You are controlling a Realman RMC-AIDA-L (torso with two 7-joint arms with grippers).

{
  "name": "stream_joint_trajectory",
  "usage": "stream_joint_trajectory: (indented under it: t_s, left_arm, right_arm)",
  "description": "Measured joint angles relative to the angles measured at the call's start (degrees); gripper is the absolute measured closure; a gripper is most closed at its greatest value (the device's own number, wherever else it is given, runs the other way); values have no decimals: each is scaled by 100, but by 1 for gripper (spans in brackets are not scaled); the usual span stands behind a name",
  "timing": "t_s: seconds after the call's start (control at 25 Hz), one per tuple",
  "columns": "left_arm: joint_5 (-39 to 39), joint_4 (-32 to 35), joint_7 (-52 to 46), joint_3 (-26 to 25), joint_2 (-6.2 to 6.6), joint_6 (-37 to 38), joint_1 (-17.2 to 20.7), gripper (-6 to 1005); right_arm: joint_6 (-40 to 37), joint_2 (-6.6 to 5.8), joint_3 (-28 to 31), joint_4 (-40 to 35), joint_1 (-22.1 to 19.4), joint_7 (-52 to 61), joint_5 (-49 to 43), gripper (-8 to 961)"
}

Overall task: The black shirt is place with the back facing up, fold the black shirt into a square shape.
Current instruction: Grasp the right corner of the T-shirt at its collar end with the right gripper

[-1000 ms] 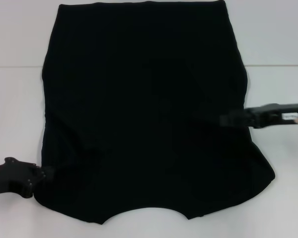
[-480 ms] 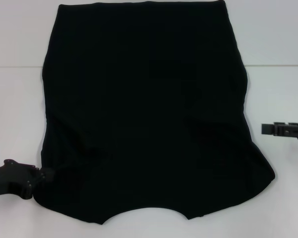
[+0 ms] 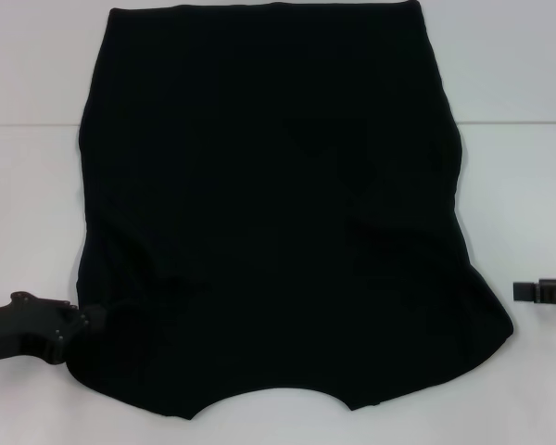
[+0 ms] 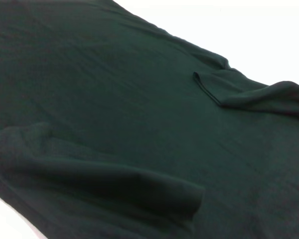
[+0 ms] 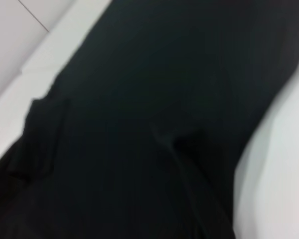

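Left gripper (image 3: 74,324): one, low at the near left of the white table (image 3: 28,213), its tip touching the near left edge of the black shirt (image 3: 269,204). Whether it is clamped on cloth or merely resting against it cannot be told; the tip merges with the dark fabric.

Right gripper (image 3: 537,292): one, at the right edge of the head view, apart from the shirt's right side with bare table between. Holds nothing; whether its jaws are parted or closed cannot be told.

Black shirt: one, spread flat, covering the table's middle from near edge to far edge; curved neckline notch at the near edge, straight hem farthest away. Sleeves look turned inward; soft ridges show in the left wrist view.

Handling, judged: light, limp, drapes and wrinkles freely, will sag if lifted at one point. Best gripped by pinching the edge at corners, both sides together.
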Motion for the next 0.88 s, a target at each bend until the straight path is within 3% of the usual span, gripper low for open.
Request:
stream_joint_trajectory:
  t_s: [0.56,0.88]
  left_arm:
    - [-66,-20,-15,3,-46,-124,-7,975]
    - [-66,-20,-17,2,-47,-128,-19,976]
  right_arm:
    - [46,74,-30,453,499,288,-764,235]
    - [52,81,5,449,554,388,-934,236]
